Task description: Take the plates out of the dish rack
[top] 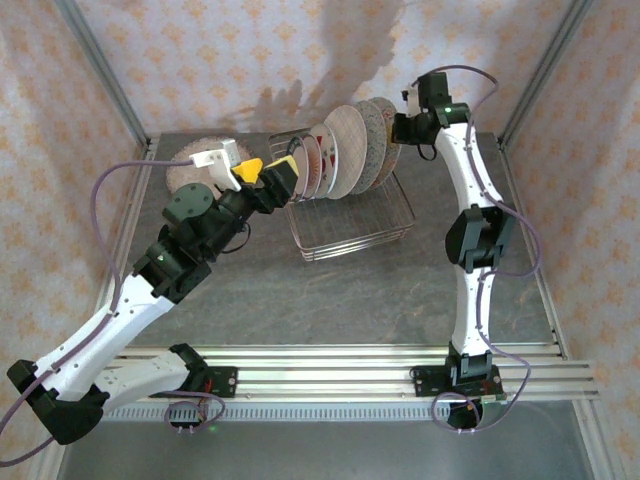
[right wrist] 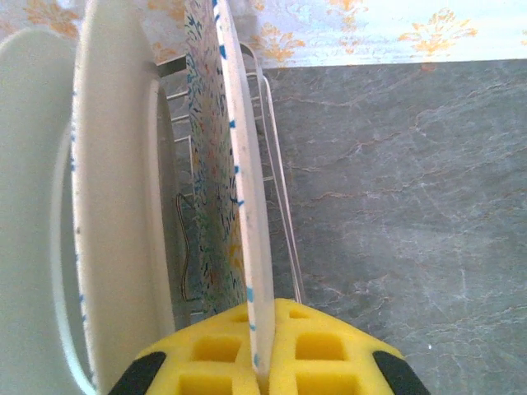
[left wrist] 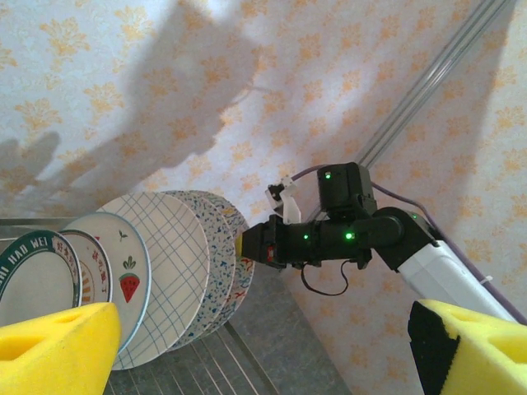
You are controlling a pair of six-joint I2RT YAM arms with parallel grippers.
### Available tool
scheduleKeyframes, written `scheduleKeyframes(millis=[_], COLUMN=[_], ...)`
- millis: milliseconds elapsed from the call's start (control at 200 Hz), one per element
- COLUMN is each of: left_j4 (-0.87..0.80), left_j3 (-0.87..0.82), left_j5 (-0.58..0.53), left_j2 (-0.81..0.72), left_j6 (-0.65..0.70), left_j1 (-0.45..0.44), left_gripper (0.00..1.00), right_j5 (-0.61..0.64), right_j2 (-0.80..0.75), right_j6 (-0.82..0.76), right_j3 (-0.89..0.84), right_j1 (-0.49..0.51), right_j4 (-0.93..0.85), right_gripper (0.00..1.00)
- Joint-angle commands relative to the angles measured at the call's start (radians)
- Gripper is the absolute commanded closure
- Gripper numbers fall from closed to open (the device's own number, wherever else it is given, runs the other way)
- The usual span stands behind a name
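Observation:
Several plates stand on edge in the silver wire dish rack (top: 352, 236) at the back of the table. In the left wrist view they run from a dark-rimmed plate (left wrist: 33, 284) through a strawberry plate (left wrist: 123, 280), a plaid plate (left wrist: 177, 263) and a grey speckled plate (left wrist: 216, 247) to a multicolour squiggle plate (left wrist: 240, 276). My right gripper (right wrist: 262, 366) is shut on the top rim of the squiggle plate (right wrist: 247, 206), the right end plate (top: 386, 138). My left gripper (top: 268, 172) hangs open at the rack's left end, holding nothing.
A brown speckled plate (top: 195, 165) lies flat on the table at the back left, behind my left arm. Patterned walls and metal frame posts close in the back and sides. Bare grey tabletop (top: 330, 300) lies in front of the rack.

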Motion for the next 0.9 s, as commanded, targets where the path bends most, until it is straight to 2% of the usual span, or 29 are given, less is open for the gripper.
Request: scheduleKeyframes(millis=[0, 330, 666, 896], left_j4=[0.004, 0.015, 0.038, 0.012], left_j3=[0.021, 0.016, 0.022, 0.069], left_j5=[0.008, 0.016, 0.036, 0.067], left_j2=[0.007, 0.016, 0.047, 0.112], left_j6=[-0.02, -0.025, -0.032, -0.119], left_j1=[-0.012, -0.013, -0.016, -0.018], left_gripper=[0.1, 0.1, 0.1, 0.1], right_j5=[0.028, 0.112, 0.325, 0.466], right_j2=[-0.111, -0.182, -0.292, -0.369], right_j6=[-0.012, -0.039, -0.047, 0.038], right_j3=[0.031, 0.033, -0.003, -0.028], right_j1=[0.001, 0.011, 0.028, 0.033], right_j4=[0.043, 0.024, 0.003, -0.031], right_gripper=[1.0, 1.0, 1.0, 1.0])
